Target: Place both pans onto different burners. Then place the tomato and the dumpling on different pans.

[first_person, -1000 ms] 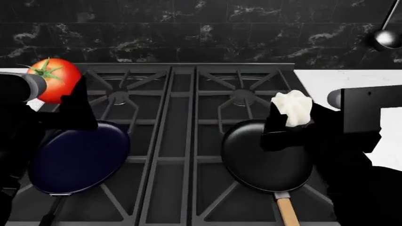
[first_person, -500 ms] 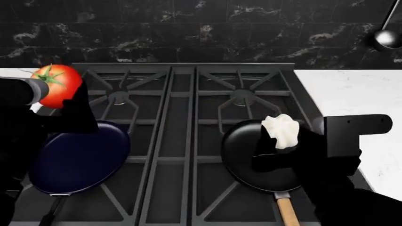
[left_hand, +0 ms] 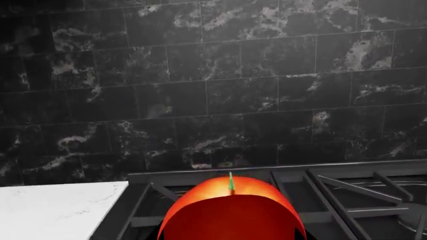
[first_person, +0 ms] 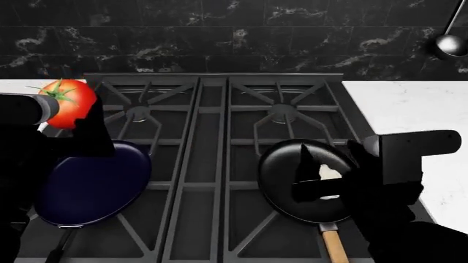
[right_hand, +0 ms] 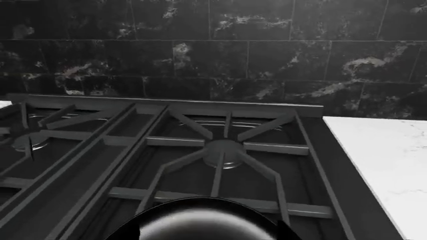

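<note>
The dark blue pan [first_person: 91, 183] sits on the front left burner and the black pan [first_person: 289, 175] with its wooden handle [first_person: 334, 246] on the front right burner. My left gripper [first_person: 76, 112] is shut on the red tomato [first_person: 68, 101], held above the stove's left edge behind the blue pan. The tomato fills the near edge of the left wrist view [left_hand: 230, 212]. My right gripper [first_person: 321, 181] is open and has let go of the white dumpling [first_person: 329, 174], low inside the black pan and mostly hidden by its fingers. The black pan's rim shows as a dark curve in the right wrist view [right_hand: 200, 225].
The rear left burner [first_person: 137, 114] and rear right burner [first_person: 282, 113] are bare under their grates. White counter lies to the right [first_person: 417, 104] and left [first_person: 18, 85] of the stove. A steel ladle [first_person: 447, 44] hangs on the black marble wall.
My right gripper has come down and toward me with the dumpling, from above the black pan's far rim to low inside it. The left gripper with the tomato has barely shifted.
</note>
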Available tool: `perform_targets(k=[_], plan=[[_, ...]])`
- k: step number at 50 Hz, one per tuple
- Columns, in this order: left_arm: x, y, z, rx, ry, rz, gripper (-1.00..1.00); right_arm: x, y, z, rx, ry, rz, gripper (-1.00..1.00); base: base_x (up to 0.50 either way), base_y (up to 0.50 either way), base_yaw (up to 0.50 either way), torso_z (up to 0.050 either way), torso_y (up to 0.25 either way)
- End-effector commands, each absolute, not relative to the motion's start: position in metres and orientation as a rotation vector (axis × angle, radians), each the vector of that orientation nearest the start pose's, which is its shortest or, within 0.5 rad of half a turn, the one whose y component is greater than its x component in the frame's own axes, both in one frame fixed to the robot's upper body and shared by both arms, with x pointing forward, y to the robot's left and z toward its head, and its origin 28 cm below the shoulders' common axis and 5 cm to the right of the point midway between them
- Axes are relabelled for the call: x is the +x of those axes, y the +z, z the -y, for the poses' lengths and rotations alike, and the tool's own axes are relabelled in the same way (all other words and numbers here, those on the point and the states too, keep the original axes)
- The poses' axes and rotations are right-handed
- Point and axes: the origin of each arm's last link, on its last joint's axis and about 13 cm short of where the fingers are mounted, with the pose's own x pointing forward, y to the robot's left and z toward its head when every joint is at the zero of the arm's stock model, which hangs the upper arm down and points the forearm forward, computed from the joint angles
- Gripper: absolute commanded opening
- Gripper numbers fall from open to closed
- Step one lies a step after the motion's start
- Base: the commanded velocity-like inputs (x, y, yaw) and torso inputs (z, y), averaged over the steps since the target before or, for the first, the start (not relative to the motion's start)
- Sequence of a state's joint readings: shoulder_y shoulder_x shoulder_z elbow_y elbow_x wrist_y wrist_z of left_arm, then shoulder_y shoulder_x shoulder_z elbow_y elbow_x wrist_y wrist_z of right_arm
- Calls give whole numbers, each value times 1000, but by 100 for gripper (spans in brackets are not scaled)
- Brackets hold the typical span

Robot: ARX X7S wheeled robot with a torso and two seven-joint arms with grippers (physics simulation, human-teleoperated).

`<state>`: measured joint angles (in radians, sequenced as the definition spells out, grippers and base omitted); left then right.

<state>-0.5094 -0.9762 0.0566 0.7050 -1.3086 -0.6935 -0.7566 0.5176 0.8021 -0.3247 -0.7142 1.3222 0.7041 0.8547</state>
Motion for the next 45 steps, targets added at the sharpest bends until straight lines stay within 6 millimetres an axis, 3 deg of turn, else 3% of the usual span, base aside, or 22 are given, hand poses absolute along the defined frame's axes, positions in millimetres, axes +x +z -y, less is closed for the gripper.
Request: perform_targets(k=[1,9,19,31,45], plan=[[199,240,-281,50,22,97,-100,188,223,122,-22,132,-20,100,0,0,0,0,0],[206,232,-283,65,24,38,-100,178,248,127,-37,94,69,100,0,0,0,0,0],[224,202,-290,61,69,-103,-100,183,235,126,-25,91,34,100,0,0,0,0,0],[229,173,-294,35,96,-207,-100,187,232,125,-22,97,20,100,0,0,0,0,0],[228,160,-298,14,118,-236,-100,190,230,126,-19,90,15,100,0,0,0,0,1]])
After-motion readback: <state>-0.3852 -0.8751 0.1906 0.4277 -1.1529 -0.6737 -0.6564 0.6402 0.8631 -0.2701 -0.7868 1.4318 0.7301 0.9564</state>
